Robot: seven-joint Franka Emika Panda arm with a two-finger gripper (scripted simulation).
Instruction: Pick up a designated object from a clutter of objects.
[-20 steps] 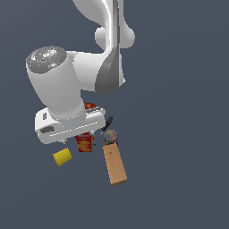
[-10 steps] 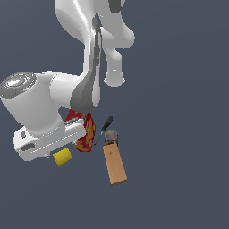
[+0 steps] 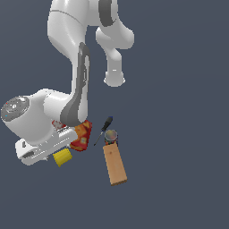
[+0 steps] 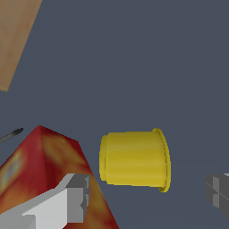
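**Arm swung over toward the yellow cup; gripper spread, nothing held**

Across the last second the wrist housing travelled from the upper-middle of the exterior view to its lower left. It had sat above the red cracker box (image 3: 82, 136); now it hung over the box's left edge, and the gripper (image 3: 44, 154) reached the yellow cup (image 3: 62, 157). The cup and other items had not shifted between frames, but the box had.

The cup lay on its side on the desk (image 3: 179, 147), in the lower left of the exterior view, just beside the box; contact could not be resolved. In the wrist view the cup (image 4: 134, 158) lay between the two fingers (image 4: 74, 197), clear of both, flared rim toward the far finger. Gripper was spread wide and empty. The near finger overlapped the box (image 4: 44, 174) in that view; clearance there could not be told.

The metal can (image 3: 111, 135) stood behind the far end of the tan wooden block (image 3: 114, 163) at centre, with the blue-handled tool (image 3: 104, 128) alongside, all well apart from the cup.

Judgement: alignment looked nearly complete; descent and closing remained. Risk: near finger catching the box.
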